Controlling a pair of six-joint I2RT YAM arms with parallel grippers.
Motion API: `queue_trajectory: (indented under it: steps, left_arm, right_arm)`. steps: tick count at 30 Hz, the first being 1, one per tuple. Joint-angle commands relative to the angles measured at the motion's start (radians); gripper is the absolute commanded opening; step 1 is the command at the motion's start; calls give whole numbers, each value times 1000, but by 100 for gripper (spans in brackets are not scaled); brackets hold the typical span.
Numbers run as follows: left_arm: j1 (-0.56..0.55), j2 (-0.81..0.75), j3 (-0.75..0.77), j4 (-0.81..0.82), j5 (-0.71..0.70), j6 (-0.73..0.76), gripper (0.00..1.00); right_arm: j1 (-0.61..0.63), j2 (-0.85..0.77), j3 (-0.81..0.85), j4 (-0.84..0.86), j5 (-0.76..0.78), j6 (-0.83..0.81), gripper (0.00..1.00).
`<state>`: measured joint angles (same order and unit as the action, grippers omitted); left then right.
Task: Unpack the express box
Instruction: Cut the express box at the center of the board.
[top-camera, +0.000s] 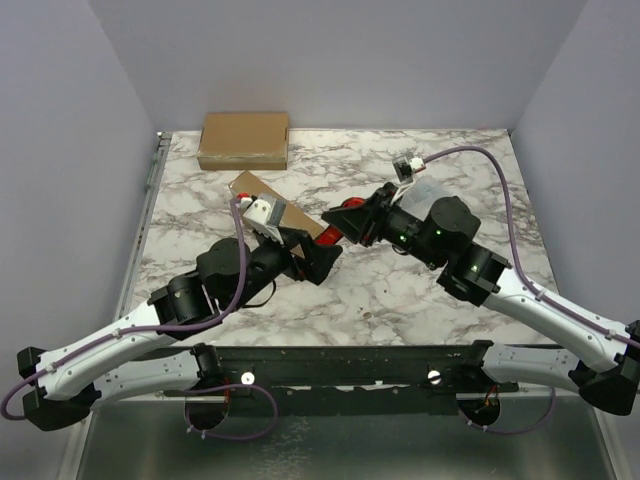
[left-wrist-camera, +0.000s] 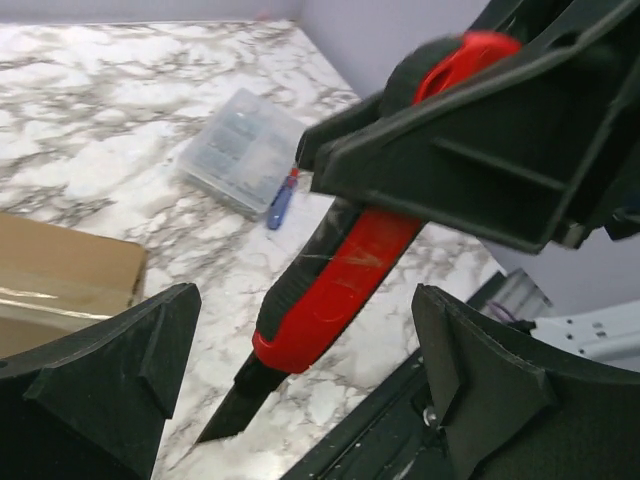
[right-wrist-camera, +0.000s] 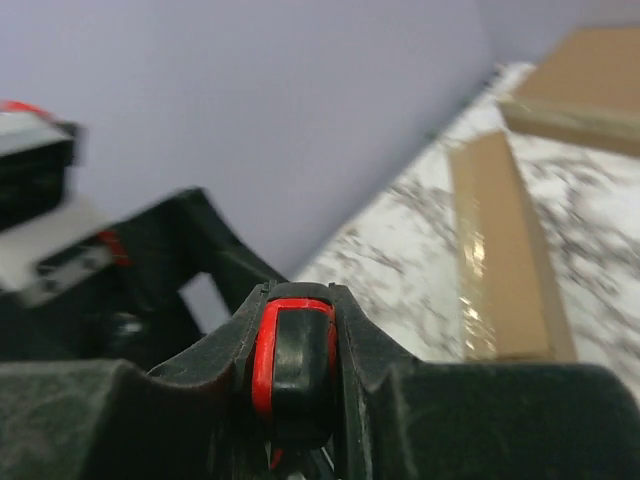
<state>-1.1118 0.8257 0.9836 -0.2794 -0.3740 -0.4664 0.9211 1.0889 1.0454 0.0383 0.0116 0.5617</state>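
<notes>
Two cardboard boxes lie on the table (top-camera: 400, 290): the taped express box (top-camera: 252, 190), angled left of centre just beyond the left tool (top-camera: 312, 252), and a second box (top-camera: 243, 140) at the far edge. The right tool (top-camera: 352, 218) pinches the one red-and-black utility knife (left-wrist-camera: 340, 290). The left tool's fingers stand spread on either side of the knife, apart from it. One clear plastic case (left-wrist-camera: 238, 150) sits to the right, with one small blue item (left-wrist-camera: 281, 200) beside it.

The marble desk (top-camera: 385, 290) carries a cardboard box (top-camera: 244, 140) at its far edge, a taped flat box (top-camera: 248, 185) nearer the middle, and a clear plastic case (left-wrist-camera: 238, 150) with a small blue tool (left-wrist-camera: 281, 203) beside it.
</notes>
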Motion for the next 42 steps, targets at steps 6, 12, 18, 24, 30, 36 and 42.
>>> queue_trajectory:
  steps: [6,12,18,24,30,36,42]
  left_arm:
    - [4,-52,-71,192,280,-8,73]
    - [4,-102,-84,155,258,59,42]
    - [4,-151,-99,149,262,104,47]
    - [4,-133,-88,152,297,117,0]
    - [4,-65,-84,153,30,175,0]
    - [4,-19,-82,193,-62,234,0]
    - [4,-7,-80,208,-104,239,0]
  right_arm:
    - [1,28,35,312,-400,-28,0]
    - [1,61,128,169,-469,-72,0]
    - [-7,90,200,52,-568,-111,0]
    - [-12,113,243,-11,-563,-96,12]
    - [-4,178,338,-271,-100,118,100]
    - [35,297,498,-533,270,196,91]
    - [70,340,502,-534,326,200,78]
